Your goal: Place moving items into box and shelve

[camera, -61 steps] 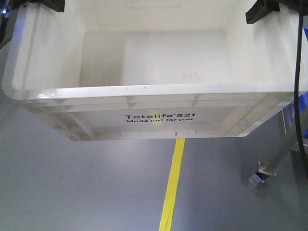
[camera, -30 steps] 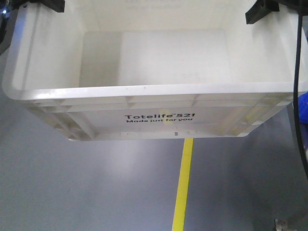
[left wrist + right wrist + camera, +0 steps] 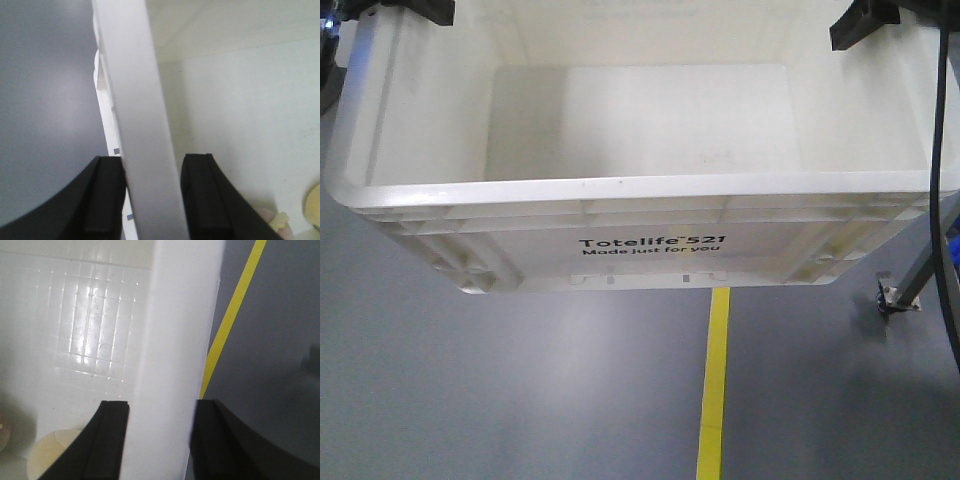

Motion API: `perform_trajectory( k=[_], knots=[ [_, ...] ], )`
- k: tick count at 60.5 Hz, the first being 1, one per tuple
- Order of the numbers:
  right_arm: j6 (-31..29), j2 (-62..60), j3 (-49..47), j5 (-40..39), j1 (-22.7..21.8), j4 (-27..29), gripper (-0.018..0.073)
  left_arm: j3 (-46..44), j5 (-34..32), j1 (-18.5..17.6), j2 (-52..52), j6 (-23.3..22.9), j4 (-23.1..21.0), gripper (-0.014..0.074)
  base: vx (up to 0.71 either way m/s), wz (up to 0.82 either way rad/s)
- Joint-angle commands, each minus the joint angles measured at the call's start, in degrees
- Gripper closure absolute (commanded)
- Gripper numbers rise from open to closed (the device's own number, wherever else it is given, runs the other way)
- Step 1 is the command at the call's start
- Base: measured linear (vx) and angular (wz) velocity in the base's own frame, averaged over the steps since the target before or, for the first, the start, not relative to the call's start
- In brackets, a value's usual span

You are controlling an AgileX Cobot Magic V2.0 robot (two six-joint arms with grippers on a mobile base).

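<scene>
- Exterior front-facing: large white rectangular plastic tote (image 3: 640, 186) held above grey floor (image 3: 520, 400); rigid, probably light.
- Left gripper (image 3: 152, 167) and right gripper (image 3: 160, 409) each pinch a smooth side wall; slip risk.
- Pale yellow lump (image 3: 50, 457) rides inside.

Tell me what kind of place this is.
Probably a warehouse or factory-style workspace, though little shows. Cues: a smooth grey floor with a yellow floor line running along it, a metal frame leg at the right, and a white tote of the storage kind.

white box (image 3: 640, 225), black print "Totelife 521", "Made just for you" on its front wall
</scene>
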Motion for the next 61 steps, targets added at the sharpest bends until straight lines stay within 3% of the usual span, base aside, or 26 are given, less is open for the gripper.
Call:
perform_trajectory(
  k=[1,61],
  knots=[
    [1.0,-2.8,-2.3,-0.4,-0.2,0.4,0.0564,-2.1,-6.4,-0.4,-3.6,1.1,-4.5,0.0603,0.65,-0.09],
    [1.0,-2.8,-2.3,-0.4,-0.2,0.4,0.0564,-2.1,-6.4,-0.4,-3.6,1.1,-4.5,0.0603,0.68,-0.17]
  ],
)
